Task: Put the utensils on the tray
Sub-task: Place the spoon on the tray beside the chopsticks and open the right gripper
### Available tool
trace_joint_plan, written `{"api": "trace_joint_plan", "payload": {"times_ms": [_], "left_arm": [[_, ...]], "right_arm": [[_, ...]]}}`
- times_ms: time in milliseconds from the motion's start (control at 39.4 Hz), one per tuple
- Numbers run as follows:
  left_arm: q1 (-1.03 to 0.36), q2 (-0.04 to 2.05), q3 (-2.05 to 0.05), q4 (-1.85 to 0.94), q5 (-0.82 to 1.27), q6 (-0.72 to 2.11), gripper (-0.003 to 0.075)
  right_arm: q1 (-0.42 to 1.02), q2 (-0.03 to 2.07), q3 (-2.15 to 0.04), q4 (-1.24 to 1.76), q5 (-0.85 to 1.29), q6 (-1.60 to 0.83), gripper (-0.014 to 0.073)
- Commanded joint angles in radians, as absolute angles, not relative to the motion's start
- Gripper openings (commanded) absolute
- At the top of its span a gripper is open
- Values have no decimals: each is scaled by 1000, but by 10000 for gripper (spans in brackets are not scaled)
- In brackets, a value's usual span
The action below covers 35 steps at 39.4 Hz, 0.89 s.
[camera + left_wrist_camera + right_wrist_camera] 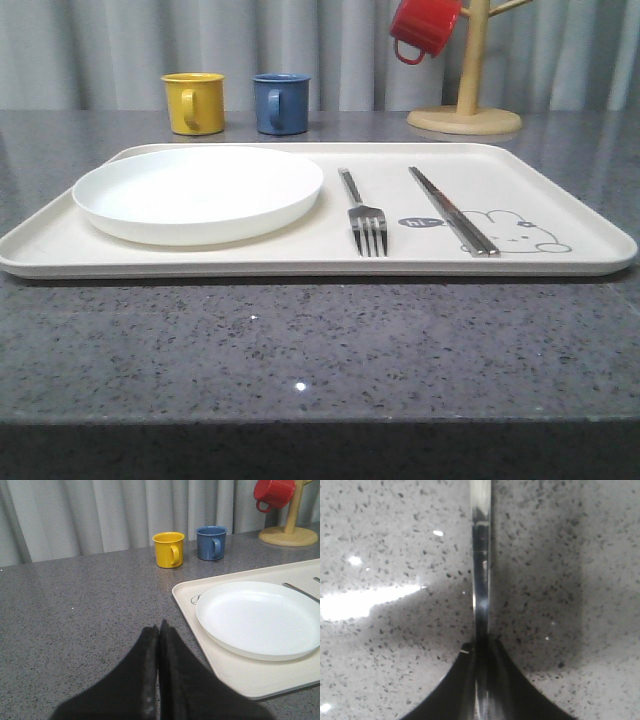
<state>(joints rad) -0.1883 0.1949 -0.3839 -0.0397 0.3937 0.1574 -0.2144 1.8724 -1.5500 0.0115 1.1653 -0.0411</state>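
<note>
The cream tray [560, 190] lies across the middle of the grey table. On it rest a silver fork [366, 222] and a pair of chopsticks [452, 210], side by side to the right of a white plate [198, 192]. My right gripper [481, 647] is shut on the slim shiny handle of a utensil [481, 580], close above the speckled tabletop; the handle's far end is out of frame. Over bare table just left of the tray [240, 672], my left gripper [159, 628] is shut with nothing in it.
A yellow mug [194, 102] and a blue mug [280, 103] stand behind the tray. At the back right, a red mug [424, 27] hangs on a wooden mug stand [466, 100]. A grey curtain closes off the back.
</note>
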Motion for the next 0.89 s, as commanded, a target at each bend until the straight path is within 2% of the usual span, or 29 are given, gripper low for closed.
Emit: {"api": "trace_joint_plan", "payload": {"times_ms": [0, 203, 406, 863], "left_arm": [[-185, 206, -411, -49, 309, 151, -18], [-185, 206, -411, -49, 309, 151, -18], [-185, 206, -411, -49, 309, 151, -18], [-185, 206, -411, -49, 309, 151, -18]], "right_arm": [[-222, 1790, -1581, 9, 1193, -46, -39], [-198, 1682, -1600, 55, 1290, 40, -37], [-109, 1598, -1600, 61, 1325, 68, -37], [258, 1658, -1600, 63, 1301, 234, -37]]}}
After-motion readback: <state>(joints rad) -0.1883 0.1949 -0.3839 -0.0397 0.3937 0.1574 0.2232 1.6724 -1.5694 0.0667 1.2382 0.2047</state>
